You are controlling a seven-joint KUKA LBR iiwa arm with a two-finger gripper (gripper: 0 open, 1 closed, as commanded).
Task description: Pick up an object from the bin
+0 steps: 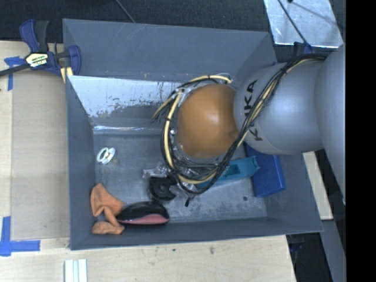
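Claw (163, 180) was what I looked at first: it sat low over the floor of the bin (82, 175), near the middle and a little toward the near wall, tucked beneath the orange dome (202, 122) on the wrist. From where I stood the dome and a loop of yellow and black cables (170, 116) covered most of it. I could not tell whether it was released or clenched, and I saw nothing I could call gripped.

Right at its lower left edge lay a small black knob (158, 188), either touching the claw's metal or just beside it; which of the two I could not make out. Just below the knob, toward the near wall, lay a black oval pad (143, 215) with a pink stripe along its lower side. Against the pad's left end a crumpled orange cloth (103, 204) lay in the bin's near left corner. Farther up the left side, well apart from the rest, a small white ring (106, 155) lay alone on the bare metal.

On the other side of the claw a light blue wedge (241, 169) stuck out from under the cables, and beside it, against the right wall, lay a darker blue block (269, 175). Behind all of it the thick silver arm (294, 110) reached in from the right.
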